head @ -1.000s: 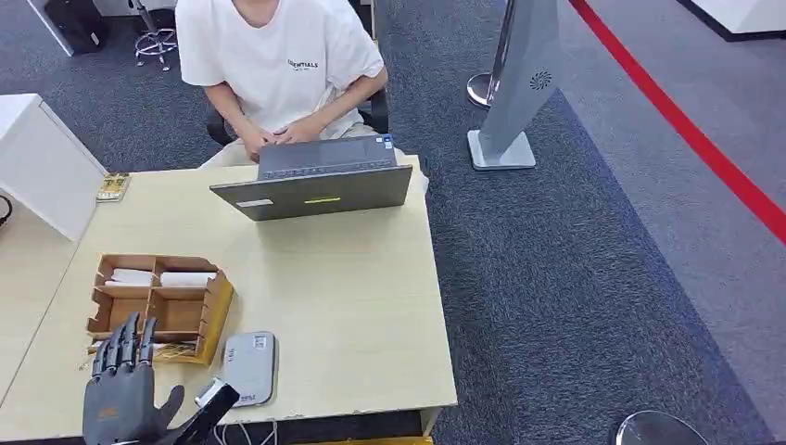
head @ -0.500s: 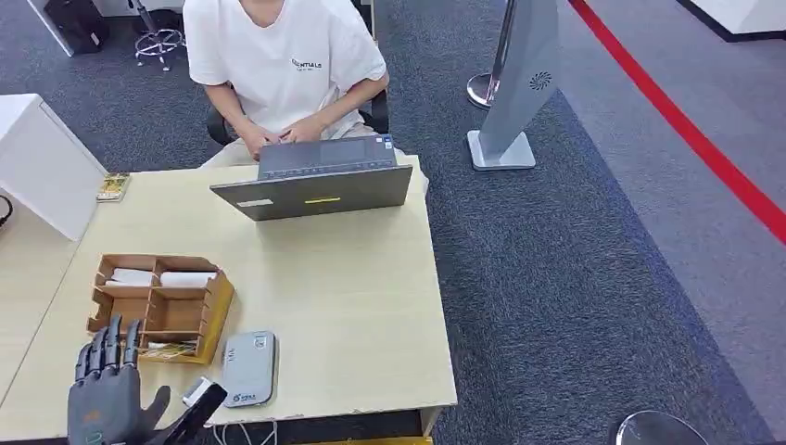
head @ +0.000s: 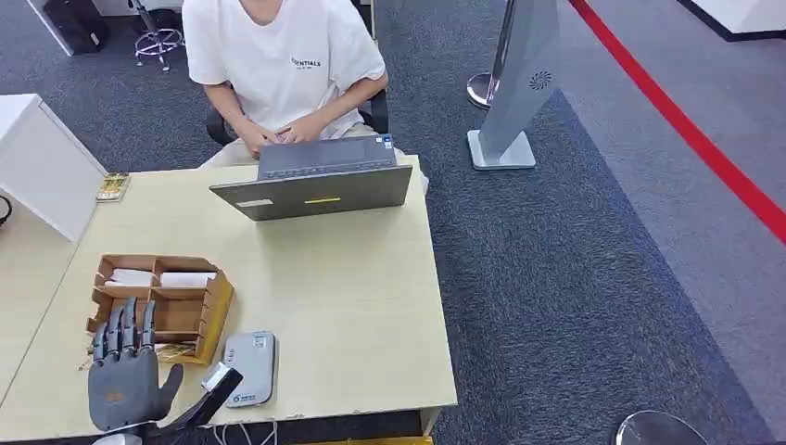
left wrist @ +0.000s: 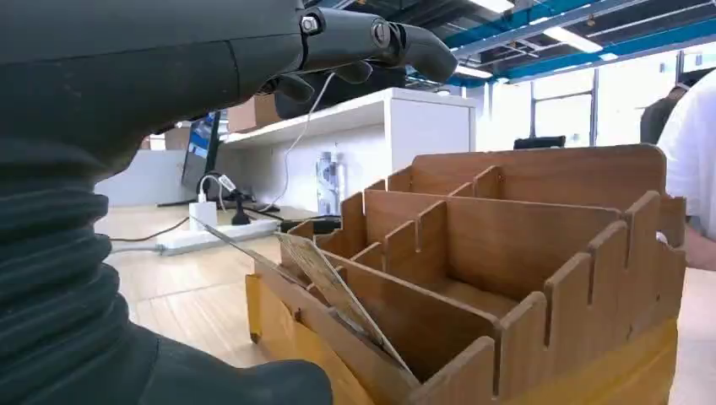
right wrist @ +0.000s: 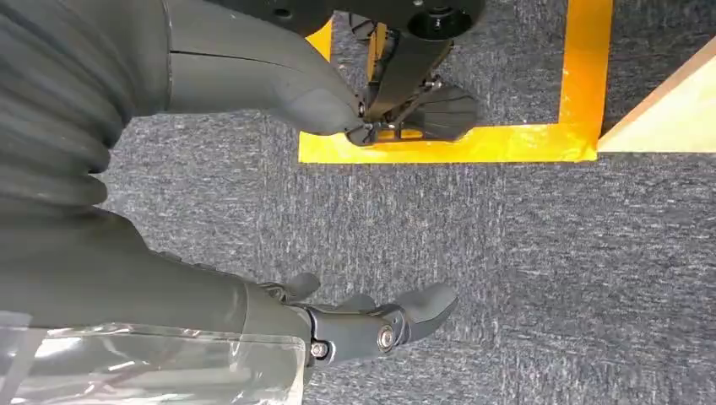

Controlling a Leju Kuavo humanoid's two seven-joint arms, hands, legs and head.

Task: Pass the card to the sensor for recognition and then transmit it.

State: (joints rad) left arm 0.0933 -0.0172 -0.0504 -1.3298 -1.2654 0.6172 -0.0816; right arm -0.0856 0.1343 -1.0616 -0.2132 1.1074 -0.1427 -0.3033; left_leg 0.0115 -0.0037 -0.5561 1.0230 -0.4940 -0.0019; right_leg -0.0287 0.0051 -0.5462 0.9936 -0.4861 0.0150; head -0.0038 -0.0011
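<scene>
Several cards [left wrist: 331,291] lean in the nearest compartment of a wooden organizer [left wrist: 540,228]; the head view has the cards [head: 172,350] at the organizer's [head: 219,298] front edge. My left hand [head: 125,382] hovers with fingers spread over that front edge, holding nothing. Its thumb reaches toward the flat grey sensor [head: 250,366] lying next to the organizer. Seen from the wrist, the left hand [left wrist: 169,67] stays above the cards without touching them. My right hand [right wrist: 219,295] hangs over the carpet with its fingers apart.
A person in a white shirt [head: 283,60] sits behind an open laptop [head: 315,185] at the table's far edge. A white box [head: 42,167] stands at the left. Yellow floor tape [right wrist: 473,143] and a table corner [right wrist: 667,110] lie below the right hand.
My left hand drew back toward the near table edge, then moved forward again over the organizer's front compartment. The person shifted slightly.
</scene>
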